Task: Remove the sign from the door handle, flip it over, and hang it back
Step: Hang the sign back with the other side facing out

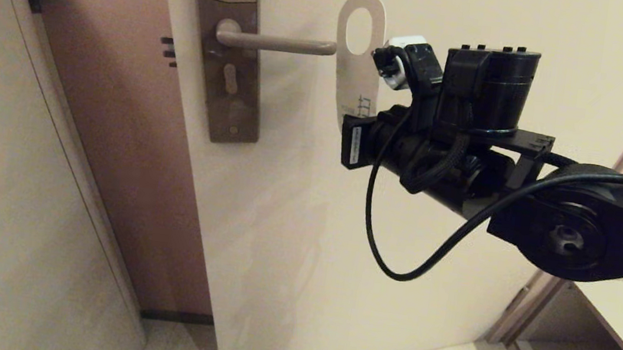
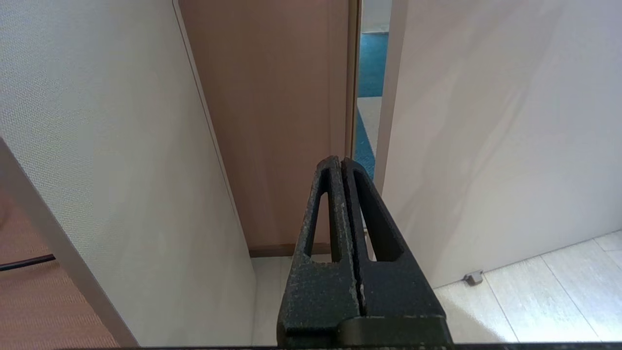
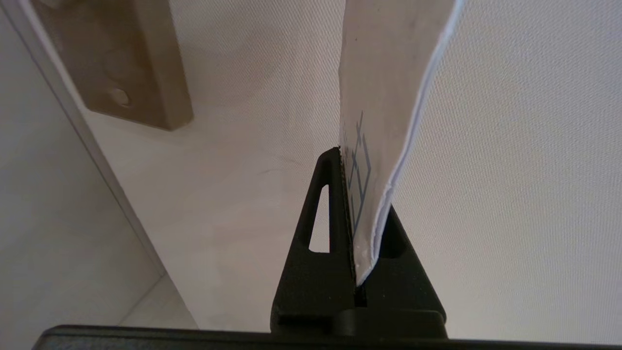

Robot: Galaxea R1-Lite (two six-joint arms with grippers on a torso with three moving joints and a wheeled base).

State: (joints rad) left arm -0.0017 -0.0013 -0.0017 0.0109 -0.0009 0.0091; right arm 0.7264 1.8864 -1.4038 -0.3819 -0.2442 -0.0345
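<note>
The left gripper hangs low by the door's open edge, fingers pressed together on nothing, parked out of the work. On the door, the door handle juts level from its plate. Just off its free end the sign stands upright, white side showing, pinched by its bottom edge in the right gripper. That low hold probably leaves the oval hole free to slide back over the lever.
</note>
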